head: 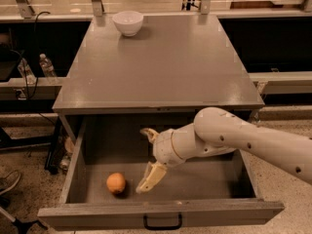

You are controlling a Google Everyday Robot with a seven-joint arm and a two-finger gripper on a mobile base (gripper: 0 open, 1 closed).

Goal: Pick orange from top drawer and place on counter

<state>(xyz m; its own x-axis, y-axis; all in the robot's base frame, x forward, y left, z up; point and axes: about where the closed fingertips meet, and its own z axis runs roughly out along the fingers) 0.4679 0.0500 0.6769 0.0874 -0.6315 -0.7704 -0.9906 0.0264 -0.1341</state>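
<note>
Robot's claw [141,160] sat spread just right of the small round dull-skinned orange [116,183] in the grey top drawer [219,211]; it looked light, firm and roll-prone, so grip across its middle.

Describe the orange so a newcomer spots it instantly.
Start at the grey cabinet's open top drawer, pulled out below the counter. On its floor, left of centre near the front panel, lies the orange, just left of the open gripper. It is the only small round orange-yellow thing; the white bowl sits up on the counter.
</note>
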